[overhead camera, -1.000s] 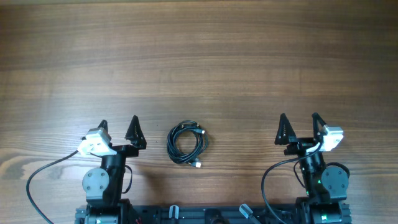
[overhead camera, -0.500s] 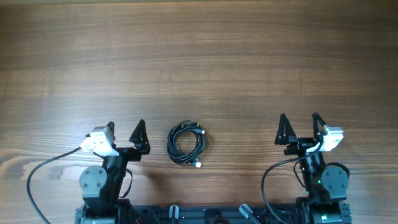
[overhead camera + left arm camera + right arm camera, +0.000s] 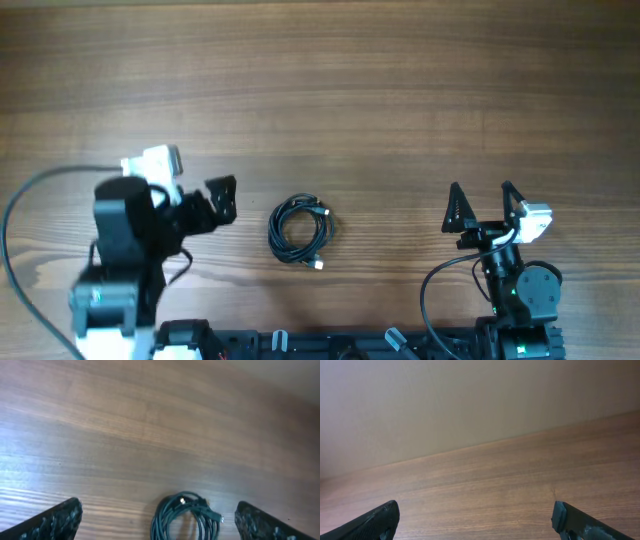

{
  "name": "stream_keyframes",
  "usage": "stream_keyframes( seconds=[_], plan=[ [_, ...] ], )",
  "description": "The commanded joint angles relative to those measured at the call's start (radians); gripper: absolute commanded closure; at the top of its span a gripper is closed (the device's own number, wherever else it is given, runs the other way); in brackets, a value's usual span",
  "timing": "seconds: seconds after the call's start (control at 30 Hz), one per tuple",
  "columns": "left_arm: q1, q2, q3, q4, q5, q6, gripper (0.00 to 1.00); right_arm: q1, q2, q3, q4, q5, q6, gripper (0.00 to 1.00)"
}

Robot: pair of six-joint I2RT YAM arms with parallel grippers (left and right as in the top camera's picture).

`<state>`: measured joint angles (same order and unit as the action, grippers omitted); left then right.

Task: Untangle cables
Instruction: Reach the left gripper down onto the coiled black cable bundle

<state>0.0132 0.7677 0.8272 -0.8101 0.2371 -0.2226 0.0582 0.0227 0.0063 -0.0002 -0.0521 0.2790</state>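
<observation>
Table (image 3: 320, 80): brown wood, grain running left to right, filling the overhead frame.
Wall (image 3: 470, 400): plain pale beige, top of right wrist view.
Light: soft, even.

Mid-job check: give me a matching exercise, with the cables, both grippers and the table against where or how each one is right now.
Column 1:
1. cables
2. left gripper
3. right gripper
4. table

Column 2:
A. open, bare wood and pale wall in its wrist view
B. brown wood grain
C. one coiled bundle lying between the two grippers
D. open, cables in its wrist view

Pairs: 1-C; 2-D; 3-A; 4-B
</observation>
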Motion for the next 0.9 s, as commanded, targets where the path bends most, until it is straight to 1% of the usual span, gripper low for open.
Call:
stream_keyframes(
  seconds=[0.0,0.1,0.2,0.3,0.4,0.67,0.87],
  plan=[
    [-0.068,0.200,0.185,-0.160,0.014,0.103,0.00,0.003,0.000,-0.001,0.002,-0.016,-0.014,0.00],
    [-0.164,0.322,0.247,-0.219,-0.012,0.119,0.00,0.003,0.000,-0.001,0.002,-0.016,-0.014,0.00],
    [-0.297,0.436,0.256,-0.224,-0.129,0.109,0.00,0.003,0.000,-0.001,0.002,-0.016,-0.014,0.00],
    [-0.372,0.521,0.256,-0.220,-0.151,0.089,0.00,0.003,0.000,-0.001,0.002,-0.016,-0.014,0.00],
    [-0.394,0.576,0.256,-0.219,-0.206,0.004,0.00,0.003,0.000,-0.001,0.002,-0.016,-0.014,0.00],
    [-0.397,0.683,0.255,-0.211,-0.205,-0.021,0.00,0.003,0.000,-0.001,0.002,-0.016,-0.014,0.00],
    [-0.416,0.706,0.251,-0.212,-0.204,-0.017,0.00,0.003,0.000,-0.001,0.002,-0.016,-0.014,0.00]
  ],
)
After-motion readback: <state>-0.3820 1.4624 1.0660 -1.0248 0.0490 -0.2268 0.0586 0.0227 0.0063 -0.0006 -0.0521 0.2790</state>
